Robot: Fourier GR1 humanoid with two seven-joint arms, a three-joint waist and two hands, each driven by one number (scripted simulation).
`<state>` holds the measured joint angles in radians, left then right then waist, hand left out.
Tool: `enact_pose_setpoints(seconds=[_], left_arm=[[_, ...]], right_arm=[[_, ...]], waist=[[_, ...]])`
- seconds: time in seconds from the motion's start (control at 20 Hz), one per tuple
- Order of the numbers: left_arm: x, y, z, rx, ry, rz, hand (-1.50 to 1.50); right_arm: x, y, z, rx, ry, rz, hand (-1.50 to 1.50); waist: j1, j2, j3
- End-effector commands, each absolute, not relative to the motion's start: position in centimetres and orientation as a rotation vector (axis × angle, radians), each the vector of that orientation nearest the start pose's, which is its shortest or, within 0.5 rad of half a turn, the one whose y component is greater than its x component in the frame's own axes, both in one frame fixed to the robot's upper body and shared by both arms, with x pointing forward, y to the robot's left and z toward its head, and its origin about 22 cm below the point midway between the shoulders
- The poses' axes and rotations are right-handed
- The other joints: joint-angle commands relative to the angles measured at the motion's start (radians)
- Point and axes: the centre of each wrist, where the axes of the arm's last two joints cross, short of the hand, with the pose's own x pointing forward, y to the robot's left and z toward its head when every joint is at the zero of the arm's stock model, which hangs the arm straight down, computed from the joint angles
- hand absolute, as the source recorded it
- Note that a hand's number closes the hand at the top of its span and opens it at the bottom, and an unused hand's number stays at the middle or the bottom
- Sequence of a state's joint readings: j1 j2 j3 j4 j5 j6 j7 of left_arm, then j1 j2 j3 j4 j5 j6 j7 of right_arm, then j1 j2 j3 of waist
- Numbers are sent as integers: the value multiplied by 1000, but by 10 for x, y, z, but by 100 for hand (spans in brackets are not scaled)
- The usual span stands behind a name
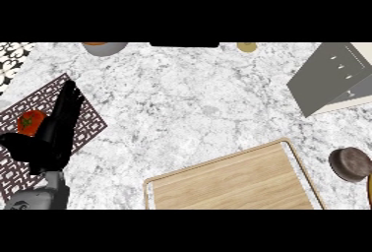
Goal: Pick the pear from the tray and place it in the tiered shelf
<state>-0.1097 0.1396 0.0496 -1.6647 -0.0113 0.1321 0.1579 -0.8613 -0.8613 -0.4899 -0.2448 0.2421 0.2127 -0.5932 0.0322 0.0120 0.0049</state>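
Presently listed: wooden tray [232, 182] on the marble desk [189, 98], bearing no pear. Grey tiered shelf [330, 76], upper right, no fruit visible on it. Left hand [54, 128], at left edge over a dark patterned mat [91, 120], fingers [68, 96] straight, holding nothing. A red-orange fruit [30, 121] lies just beside the hand. Right hand not shown. The pear's whereabouts cannot be told; judged status: placement unconfirmed.

Tray [240, 182] matt pale wood; counter [196, 98] speckled grey-white marble.
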Motion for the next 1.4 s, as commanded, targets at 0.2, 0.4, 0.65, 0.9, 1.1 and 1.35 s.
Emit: enact_pose_setpoints(seconds=[0.2,0.4,0.65,0.9,1.1,1.35], left_arm=[[265,266,64,210,-1621,20,0],[278,261,60,229,-1625,35,0],[264,261,52,226,-1622,20,0],[263,266,53,215,-1636,30,0],[256,260,45,202,-1626,33,0],[256,272,59,207,-1629,21,0]], right_arm=[[326,-544,165,-563,-1864,-68,-150],[295,-574,188,-600,-1822,-180,-150],[247,-608,193,-633,-1736,-260,-150],[211,-627,193,-626,-1731,-266,-150],[194,-634,190,-571,-1756,-233,-150],[176,-641,185,-573,-1755,-229,-150]], waist=[[0,1,-2],[-11,5,-1],[-5,6,1],[-8,8,3],[-6,10,6],[3,8,8]])
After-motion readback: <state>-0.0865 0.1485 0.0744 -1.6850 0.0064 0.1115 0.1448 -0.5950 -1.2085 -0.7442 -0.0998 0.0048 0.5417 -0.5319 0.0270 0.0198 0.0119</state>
